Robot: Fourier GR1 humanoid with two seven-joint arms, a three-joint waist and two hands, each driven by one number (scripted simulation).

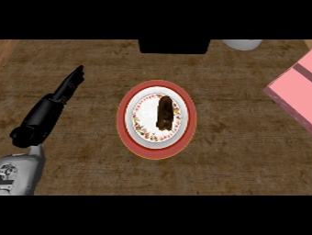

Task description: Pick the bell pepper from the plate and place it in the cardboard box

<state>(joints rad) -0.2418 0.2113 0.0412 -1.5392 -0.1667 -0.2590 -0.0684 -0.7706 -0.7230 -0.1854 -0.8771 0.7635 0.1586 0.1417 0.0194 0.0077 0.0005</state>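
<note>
The robot's left hand (53, 103) hovers over the brown worktop (240, 160) at the view's left, its fingers (74, 79) straight and together, pointing up and to the right, holding nothing. The grey forearm (13, 174) enters from the lower left corner. The hand is apart from the plate (135, 137), which sits at the centre of the worktop: a red rim around a white middle with a flowered border. On that white middle lies the task's thing, a dark brown, elongated item (164, 112) set lengthwise, just right of the plate's centre; its look is not that of a typical bell pepper. A pink box (301, 94) lies tilted at the right edge, well apart from the plate and partly cut off by the frame. At the top edge stand a black block (174, 46) and, to its right, a white rounded object (242, 44), both only partly seen.
</note>
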